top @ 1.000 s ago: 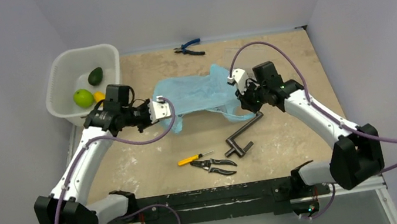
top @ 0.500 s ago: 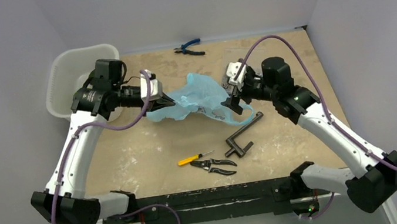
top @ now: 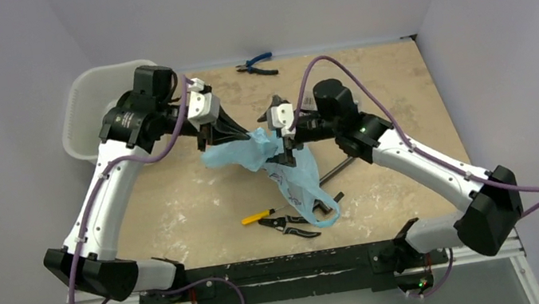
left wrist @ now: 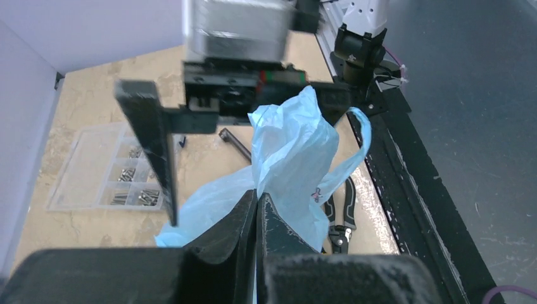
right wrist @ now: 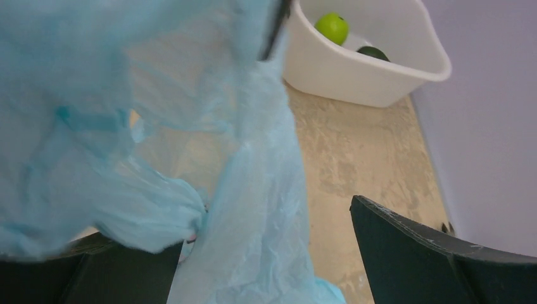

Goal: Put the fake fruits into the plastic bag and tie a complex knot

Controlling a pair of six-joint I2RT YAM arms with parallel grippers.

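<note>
Plastic bag edge in pinched left hand over table

overhead view looks down from behind, while both wrist views face the plastic bag closely

bag 1 | fruits 3 | tub 1 | pliers 2 | screwdriver 1

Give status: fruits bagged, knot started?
Done: nothing. In hand: left hand shut on the plastic bag; right hand open, film hanging between its fingers. To do: bright green fruit, yellow fruit and dark green fruit sit in the white tub; bagging and tying not begun.
</note>
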